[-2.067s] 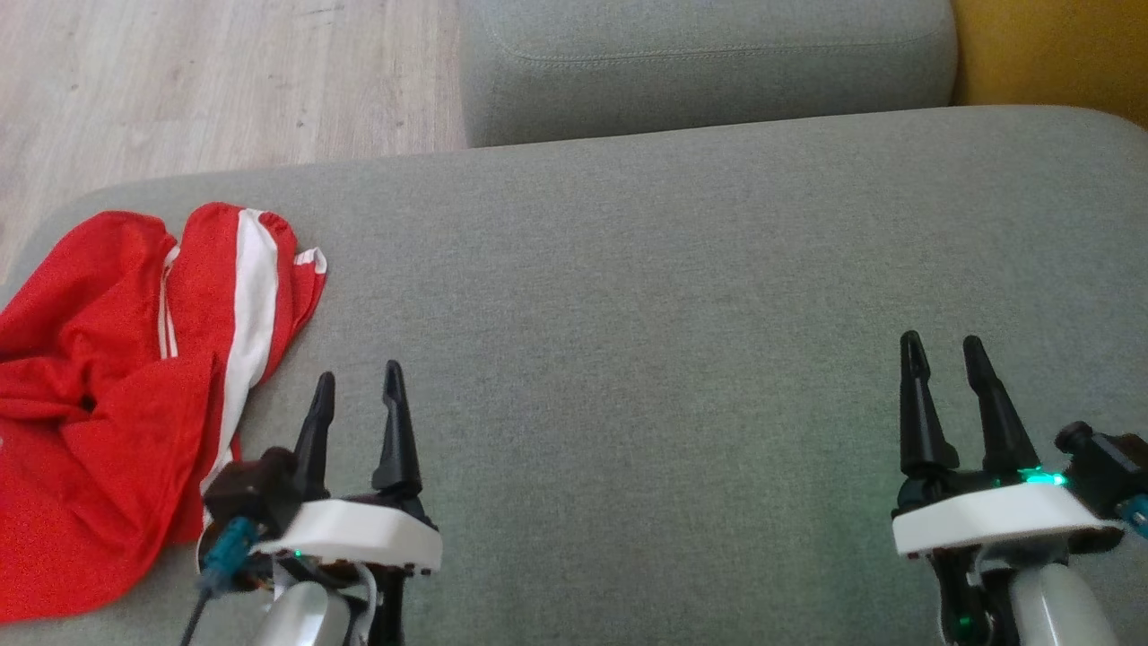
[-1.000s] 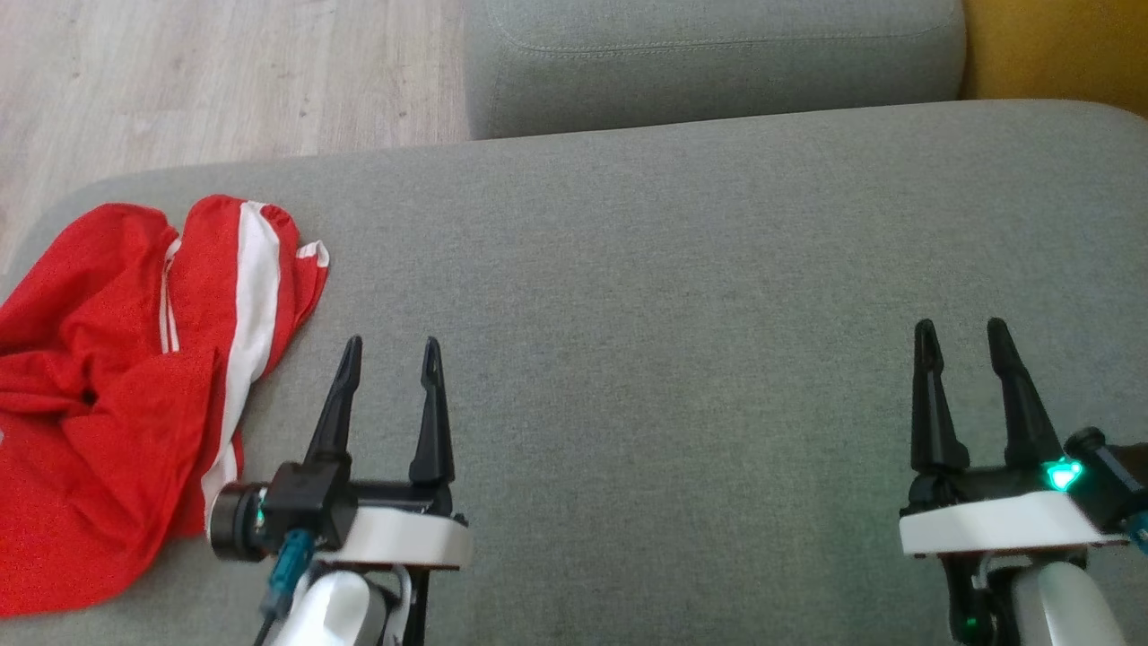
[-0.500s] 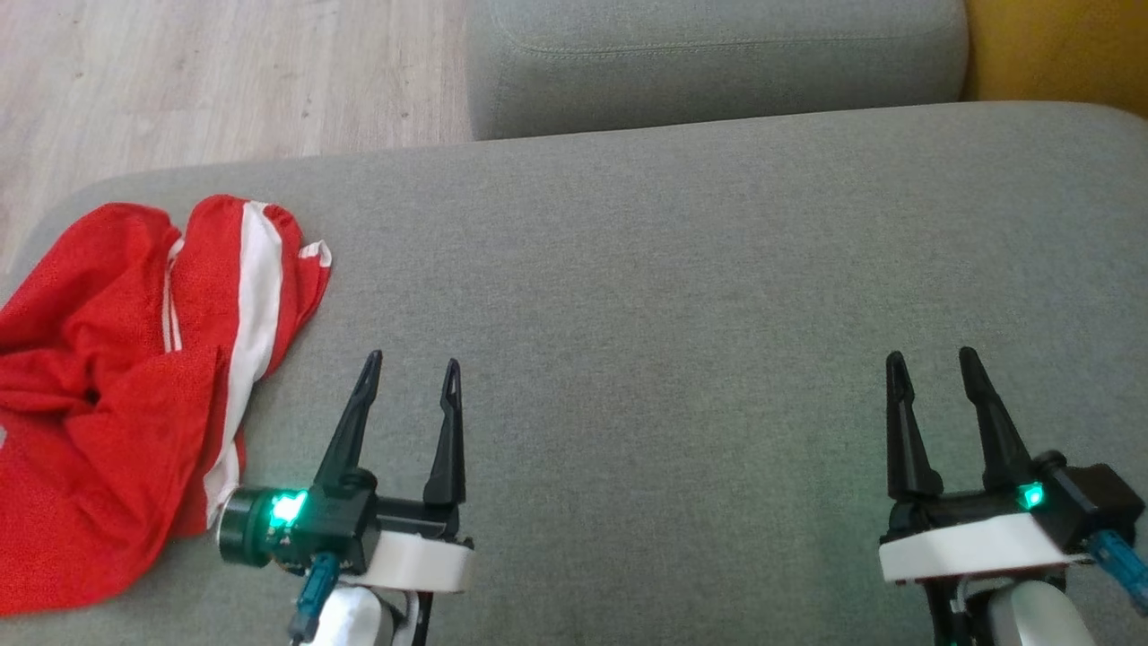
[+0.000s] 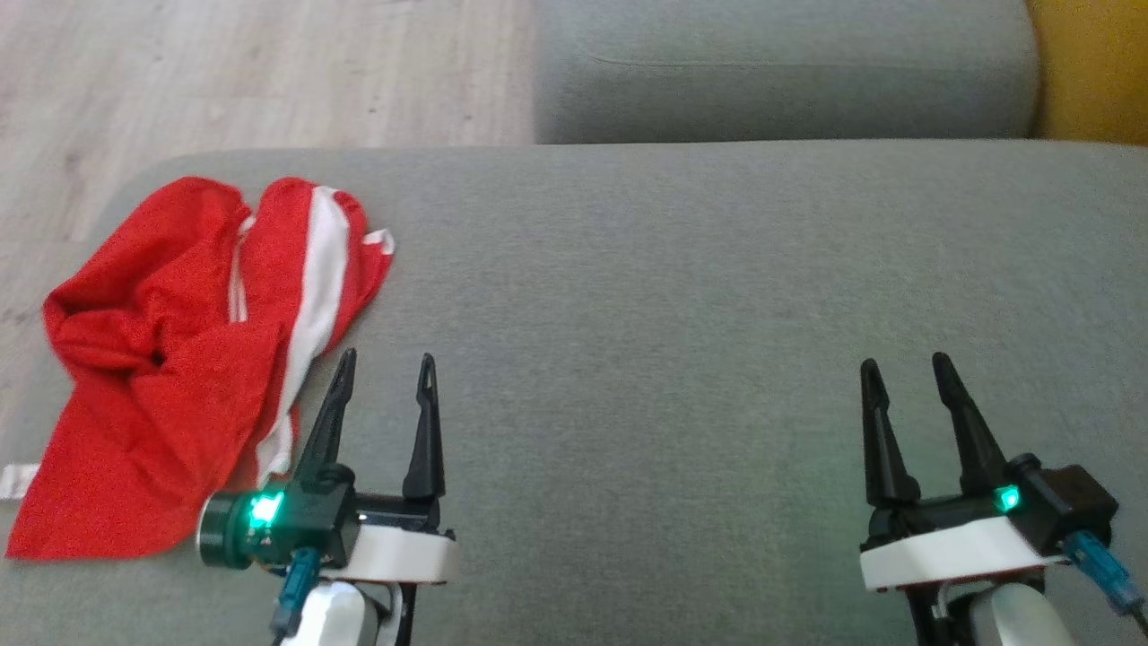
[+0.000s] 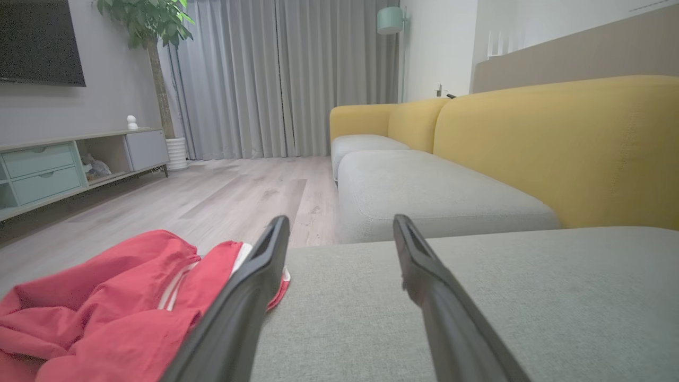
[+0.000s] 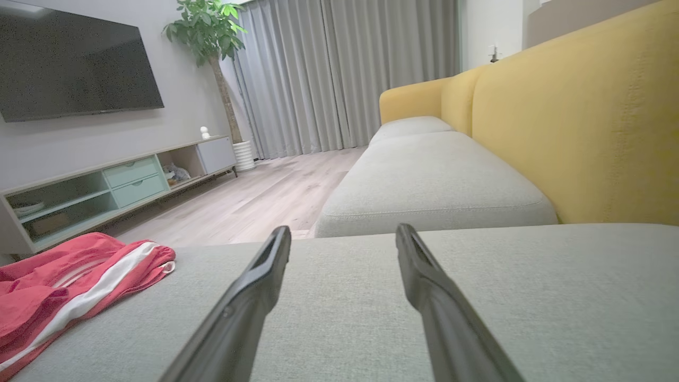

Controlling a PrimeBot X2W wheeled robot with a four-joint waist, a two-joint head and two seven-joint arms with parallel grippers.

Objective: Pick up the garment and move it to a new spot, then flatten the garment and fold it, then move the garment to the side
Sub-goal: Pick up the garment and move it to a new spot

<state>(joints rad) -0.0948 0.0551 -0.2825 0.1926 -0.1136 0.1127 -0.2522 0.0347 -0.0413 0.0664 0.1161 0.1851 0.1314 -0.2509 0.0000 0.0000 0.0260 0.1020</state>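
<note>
1. Red garment [image 4: 179, 359] lies crumpled at the left of the head view, on the grey cushion [image 4: 682, 269], right by its left edge.
2. Wood floor [image 4: 224, 72] shows past that edge, at the upper left.
3. Left claw [image 4: 384, 363] sits at the lower left, fingers apart, holding nothing, just beside the garment.
4. Right claw [image 4: 901, 368] sits at the lower right, fingers apart, holding nothing.
5. Grey cushion spreads wide between the two claws.
</note>
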